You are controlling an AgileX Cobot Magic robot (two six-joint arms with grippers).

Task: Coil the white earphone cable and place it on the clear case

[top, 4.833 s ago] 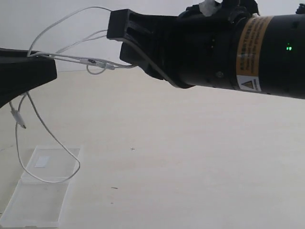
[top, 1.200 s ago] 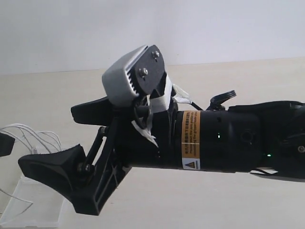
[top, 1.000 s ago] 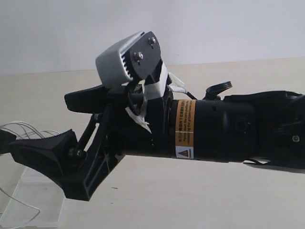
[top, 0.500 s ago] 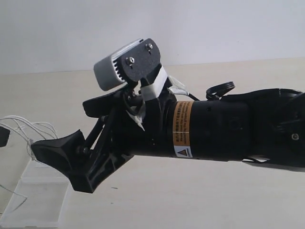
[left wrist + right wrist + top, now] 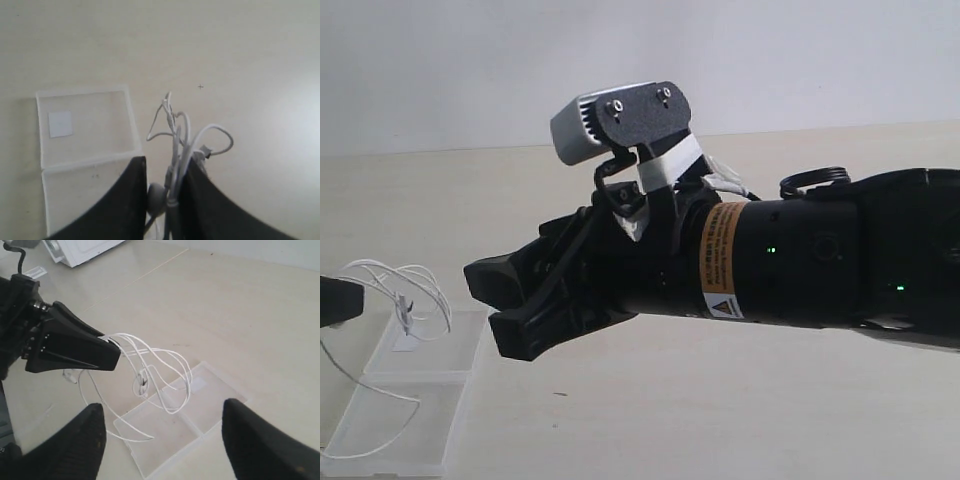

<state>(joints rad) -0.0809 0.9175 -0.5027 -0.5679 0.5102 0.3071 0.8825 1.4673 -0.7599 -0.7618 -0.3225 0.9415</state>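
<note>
Pale counter (image 5: pixel 740 400): left fingers (image 5: pixel 125 200) pinch white earphone cable (image 5: pixel 177 135) over clear case (image 5: pixel 90 125); right fingers (image 5: pixel 80 440) wide, empty. Released loops may spring off.

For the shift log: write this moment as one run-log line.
left gripper: shut on bundled thin white earphone cable | right gripper: open, empty | cable: held above flat clear plastic case | placement: not done

A pale beige table (image 5: pixel 740 420) runs back to a plain white wall (image 5: pixel 470 70). One tiny dark speck (image 5: pixel 560 393) marks it; a white box (image 5: pixel 82 250) sits further off.
</note>
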